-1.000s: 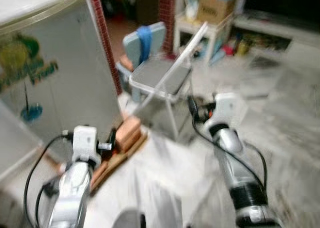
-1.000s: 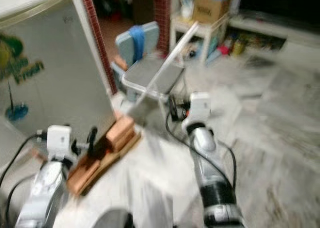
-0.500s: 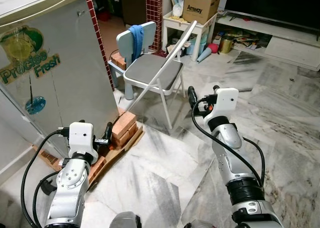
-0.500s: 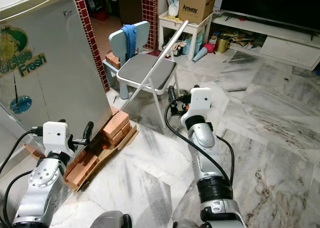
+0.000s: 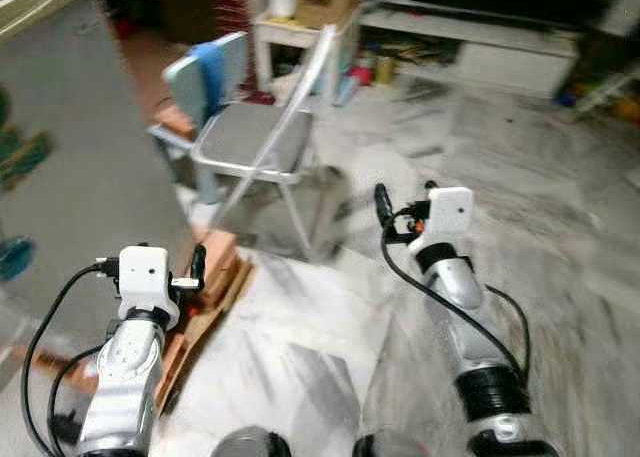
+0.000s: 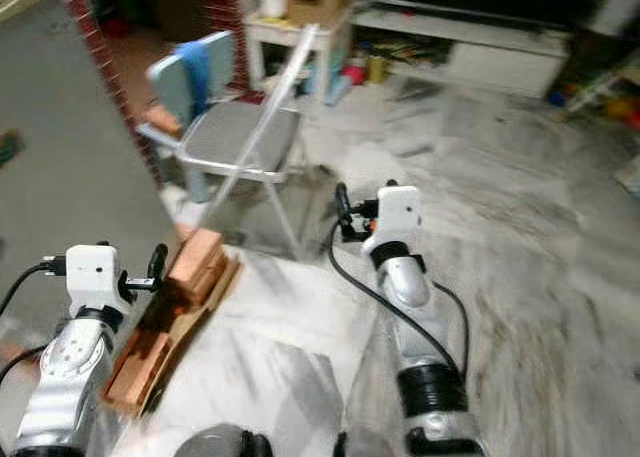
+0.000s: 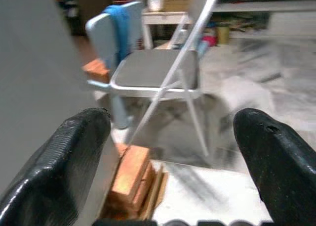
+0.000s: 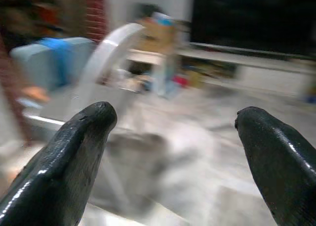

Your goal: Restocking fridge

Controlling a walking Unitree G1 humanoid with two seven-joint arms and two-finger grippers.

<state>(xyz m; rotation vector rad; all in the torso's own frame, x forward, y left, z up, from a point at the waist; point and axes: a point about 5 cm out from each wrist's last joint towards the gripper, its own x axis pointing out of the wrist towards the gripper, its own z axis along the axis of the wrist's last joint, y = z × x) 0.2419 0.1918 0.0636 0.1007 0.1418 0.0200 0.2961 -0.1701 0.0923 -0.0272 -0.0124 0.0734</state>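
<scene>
The fridge door looks shut, beside a chair. Both the left gripper and right gripper are spread apart and hold nothing. I cannot tell how much restocking is done.

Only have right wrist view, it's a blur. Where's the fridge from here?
Observer: On the robot's left. The grey fridge side rises beside the left arm in the left eye view.
Operator: Anything on the floor near it?
Observer: A stack of bricks on wooden boards at the fridge's foot, just ahead of the left gripper.
Operator: Left gripper carrying anything?
Observer: No. In the left wrist view its fingers stand wide apart with the bricks and the folding chair beyond them.
</scene>
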